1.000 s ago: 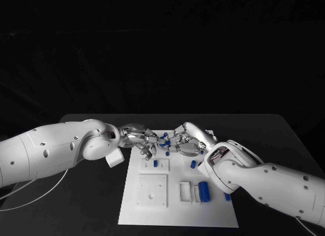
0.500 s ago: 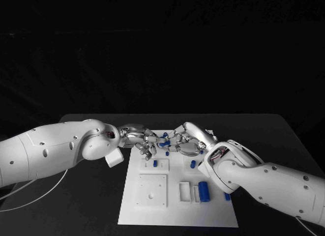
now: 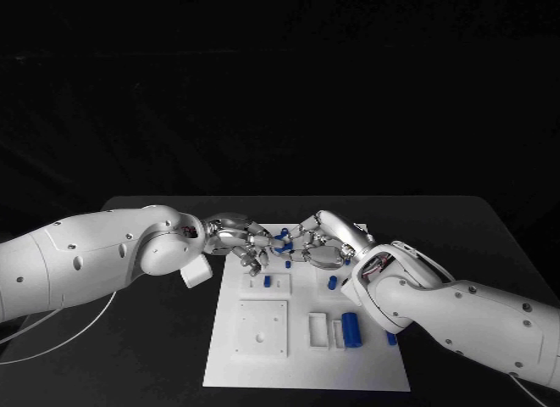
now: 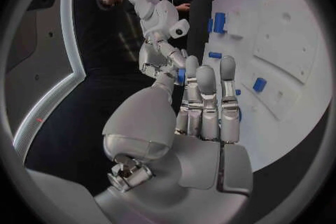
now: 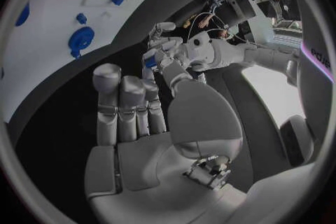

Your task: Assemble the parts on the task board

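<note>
The task board (image 3: pixel 307 356) lies flat in the middle of the black desk (image 3: pixel 475 229), its long side running away from the robot. Small blue parts (image 3: pixel 351 329) are scattered over it: an upright blue cylinder beside a white rectangular block (image 3: pixel 318 331) near the board's right edge, and further short blue pieces (image 3: pixel 266 282) toward the far half, next to a larger white square block (image 3: pixel 263 328). Over the far end of the board the two hands meet, fingertips nearly touching. The left hand (image 3: pixel 241 242) reaches in with its fingers curled, and a small blue part (image 3: pixel 284 247) sits between the two hands' fingertips; in the left wrist view a blue part (image 4: pixel 181 75) shows at the tip of this hand's fingers, against the other hand's fingers. The right hand (image 3: pixel 323 240) also curls its fingers toward that spot. From these pictures I cannot tell which of the hands actually pinches the blue part, or whether both do. Both white arms slant in low over the desk from either side
</note>
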